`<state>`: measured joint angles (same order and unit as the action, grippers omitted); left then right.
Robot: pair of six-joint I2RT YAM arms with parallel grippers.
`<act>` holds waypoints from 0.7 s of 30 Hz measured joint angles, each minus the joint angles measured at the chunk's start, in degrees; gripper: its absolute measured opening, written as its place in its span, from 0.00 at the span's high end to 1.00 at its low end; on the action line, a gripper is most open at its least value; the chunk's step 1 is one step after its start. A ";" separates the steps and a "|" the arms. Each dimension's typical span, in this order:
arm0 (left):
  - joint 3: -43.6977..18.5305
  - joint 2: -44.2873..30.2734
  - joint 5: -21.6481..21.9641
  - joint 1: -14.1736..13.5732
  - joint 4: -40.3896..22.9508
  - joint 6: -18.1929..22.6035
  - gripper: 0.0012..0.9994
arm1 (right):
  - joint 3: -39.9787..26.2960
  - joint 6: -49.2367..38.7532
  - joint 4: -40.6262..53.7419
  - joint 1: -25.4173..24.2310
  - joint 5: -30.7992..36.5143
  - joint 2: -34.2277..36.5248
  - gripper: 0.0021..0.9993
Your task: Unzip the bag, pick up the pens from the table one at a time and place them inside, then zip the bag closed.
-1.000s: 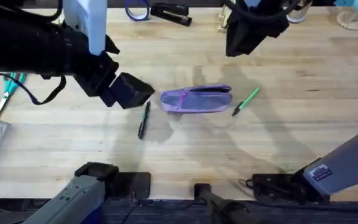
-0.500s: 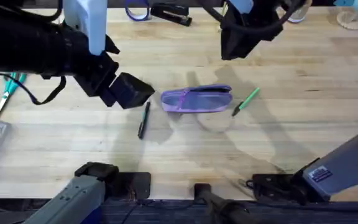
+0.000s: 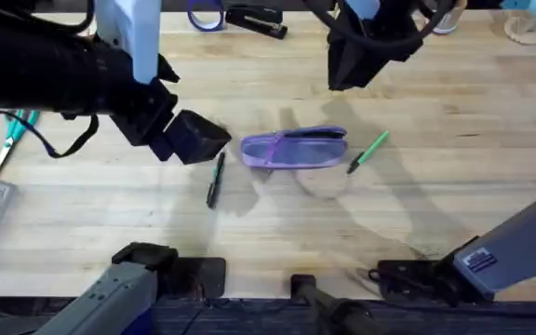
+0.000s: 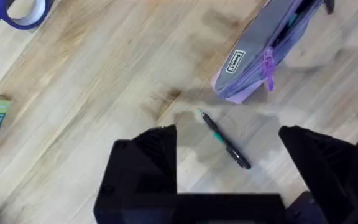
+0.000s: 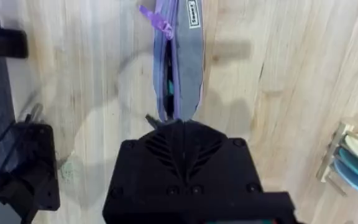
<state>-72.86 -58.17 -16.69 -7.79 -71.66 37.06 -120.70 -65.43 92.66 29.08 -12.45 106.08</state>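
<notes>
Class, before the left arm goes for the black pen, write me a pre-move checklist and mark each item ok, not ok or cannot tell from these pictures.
1. Bag unzipped: ok; the left wrist view shows a dark gap along its top.
2. Black pen free on the table: ok; it lies apart from the bag.
3. Left tool open: ok; fingers stand wide, with the black pen between them, farther off.
4. Green pen not yet bagged: ok; it lies beside the bag's right end.
5. Right tool out of the way: ok; it hangs beyond the bag.
6. Right tool open: cannot tell.
</notes>
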 joint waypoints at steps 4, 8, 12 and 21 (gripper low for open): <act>0.00 0.00 0.00 0.00 0.00 -0.01 0.00 | 0.00 -0.68 0.00 0.00 -0.41 0.00 0.97; 0.00 0.00 0.00 0.00 0.00 0.00 0.01 | 0.00 -1.72 0.00 0.00 0.63 0.00 0.97; 0.00 0.00 0.02 0.00 0.00 0.00 0.01 | 0.00 -2.31 0.00 0.00 1.12 0.00 0.97; 0.00 0.00 0.02 0.00 0.00 0.00 0.00 | 2.52 -0.15 0.00 0.08 1.31 0.04 0.97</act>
<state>-72.86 -58.17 -16.67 -7.79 -71.66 37.06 -118.19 -65.58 92.66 29.16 -11.14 106.13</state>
